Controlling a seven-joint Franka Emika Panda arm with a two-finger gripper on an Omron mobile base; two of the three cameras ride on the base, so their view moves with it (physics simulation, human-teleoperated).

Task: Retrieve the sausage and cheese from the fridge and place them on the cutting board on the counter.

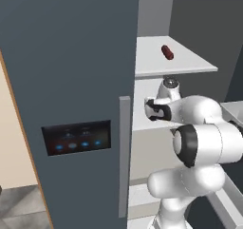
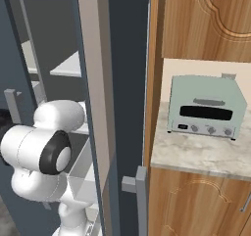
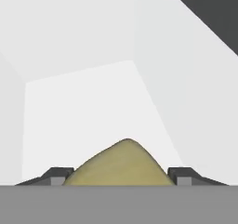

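Left tip: dark finger at the lower left of the hand view, just beside the cheese.
Cheese: olive-yellow wedge at bottom centre, on the pale fridge shelf, squarely between the jaws.
Right tip: just beside its other flank.
Jaws: gripper spread around the cheese; contact unclear.
Sausage: upper shelf, apart.

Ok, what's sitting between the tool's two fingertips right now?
The cheese, seen in the hand view: the yellow-olive wedge fills the gap between the tool's dark fingertips, on the pale fridge shelf.
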